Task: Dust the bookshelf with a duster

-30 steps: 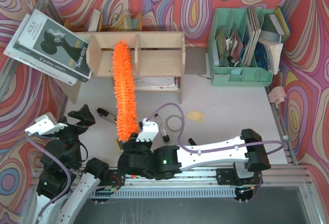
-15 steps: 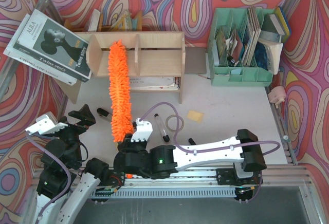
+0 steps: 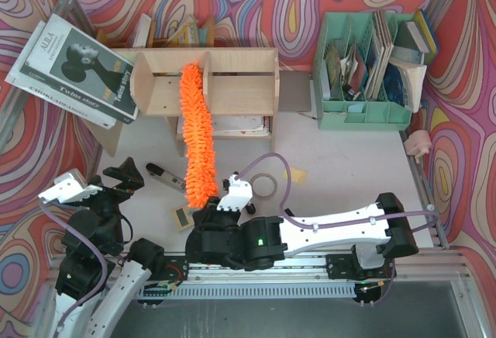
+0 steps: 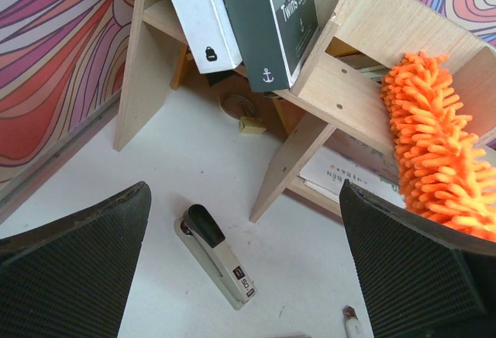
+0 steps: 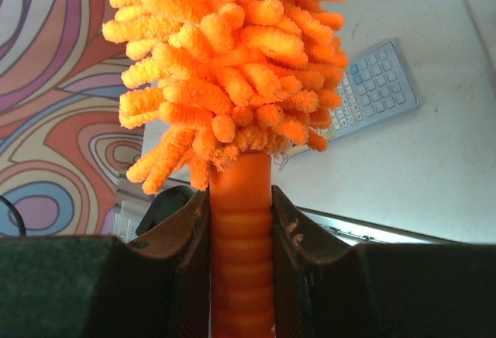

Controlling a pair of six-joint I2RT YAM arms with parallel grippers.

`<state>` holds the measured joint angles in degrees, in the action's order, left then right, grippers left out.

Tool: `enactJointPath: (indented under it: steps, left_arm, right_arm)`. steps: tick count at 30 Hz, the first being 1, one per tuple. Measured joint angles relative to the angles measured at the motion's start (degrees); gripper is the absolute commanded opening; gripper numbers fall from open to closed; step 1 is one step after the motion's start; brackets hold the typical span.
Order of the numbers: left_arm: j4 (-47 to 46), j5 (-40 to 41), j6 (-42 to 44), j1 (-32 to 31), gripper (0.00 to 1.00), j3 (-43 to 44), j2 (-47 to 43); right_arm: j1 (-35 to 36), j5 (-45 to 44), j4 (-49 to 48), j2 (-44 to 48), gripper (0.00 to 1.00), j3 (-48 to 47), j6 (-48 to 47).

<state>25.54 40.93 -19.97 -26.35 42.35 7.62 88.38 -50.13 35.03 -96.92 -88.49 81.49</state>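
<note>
Top external: right jaws clench the duster [image 3: 198, 144], swung rightward, tip seemingly touching the bookshelf [image 3: 242, 84]; left jaws gape.

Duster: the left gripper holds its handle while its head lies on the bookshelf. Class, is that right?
Not quite. The right gripper holds the handle of the duster, as the right wrist view shows; the left gripper is open and empty. The head does lie on the bookshelf.
</note>
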Motion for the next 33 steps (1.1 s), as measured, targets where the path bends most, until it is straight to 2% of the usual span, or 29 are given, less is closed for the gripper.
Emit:
enactJointPath:
  steps: [4, 9, 19, 29, 33]
  left_arm:
    - [0.02, 0.0, 0.0, 0.0, 0.98, 0.0, 0.0]
    - [0.02, 0.0, 0.0, 0.0, 0.98, 0.0, 0.0]
    - [0.0, 0.0, 0.0, 0.0, 0.98, 0.0, 0.0]
    - [0.02, 0.0, 0.0, 0.0, 0.98, 0.0, 0.0]
    - [0.02, 0.0, 0.0, 0.0, 0.98, 0.0, 0.0]
  right_arm:
    - [0.59, -1.33, 2.73, 1.22, 0.0, 0.02, 2.78]
    - [1.79, -2.43, 0.35, 1.2, 0.0, 0.04, -1.79]
    - [10.93, -16.24, -4.44, 1.4, 0.0, -2.64, -11.45]
    - [11.19, -19.06, -2.91, 4.74, 0.0, -1.92, -9.9]
    - [11.08, -18.86, 0.63, 5.42, 0.0, -0.59, -5.97]
